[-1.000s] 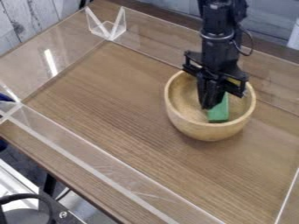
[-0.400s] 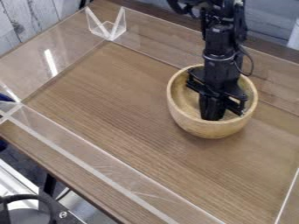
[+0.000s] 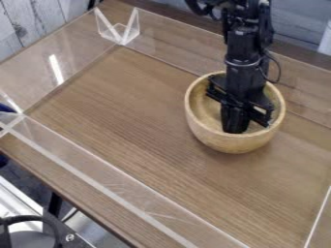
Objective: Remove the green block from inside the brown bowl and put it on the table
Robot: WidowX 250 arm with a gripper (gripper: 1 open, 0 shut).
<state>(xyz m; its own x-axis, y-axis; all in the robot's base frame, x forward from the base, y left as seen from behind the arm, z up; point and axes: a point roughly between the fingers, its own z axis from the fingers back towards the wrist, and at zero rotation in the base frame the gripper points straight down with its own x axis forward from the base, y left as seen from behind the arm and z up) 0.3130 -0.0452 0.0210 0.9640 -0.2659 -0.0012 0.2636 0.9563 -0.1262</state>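
Bare table (image 3: 116, 107) stretches left of brown bowl (image 3: 207, 131).

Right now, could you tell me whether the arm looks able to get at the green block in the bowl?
Probably yes: the hand is already down inside the bowl, with nothing else on the table in its way. The hand hides the block, so contact cannot be confirmed.

Clear acrylic bracket (image 3: 118, 26): a small V-shaped piece standing upright at the far corner, well to the left of the pincer and beyond it.

White plank wall (image 3: 33, 21): pale boards at upper left, behind the bracket, far from the pincer.

Dark cable loop (image 3: 22, 233): curved black cord at the lower left corner, below the near edge, well apart from the pincer.
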